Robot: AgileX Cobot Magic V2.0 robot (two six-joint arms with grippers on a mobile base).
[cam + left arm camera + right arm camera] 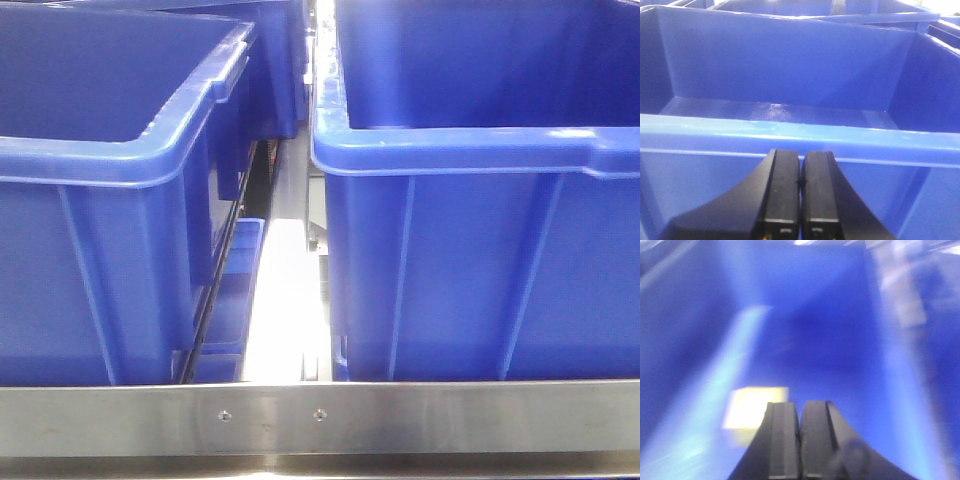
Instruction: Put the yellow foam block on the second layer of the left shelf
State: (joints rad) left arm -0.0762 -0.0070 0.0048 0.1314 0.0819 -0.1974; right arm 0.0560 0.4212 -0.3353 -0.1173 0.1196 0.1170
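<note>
The yellow foam block [751, 407] lies on the floor of a blue bin [840, 340] in the blurred right wrist view, just left of and partly behind my right gripper [800, 407]. That gripper is shut with nothing between its fingers and hovers above the bin floor, apart from the block. In the left wrist view my left gripper [801, 156] is shut and empty, in front of the near rim of an empty blue bin [790, 132]. The front view shows neither the block nor the grippers.
Two large blue bins [110, 160] [470, 150] fill the front view, with a narrow bright gap [285, 300] between them. A steel shelf rail [320, 415] runs across the bottom. More blue bins [840, 10] stand behind the left one.
</note>
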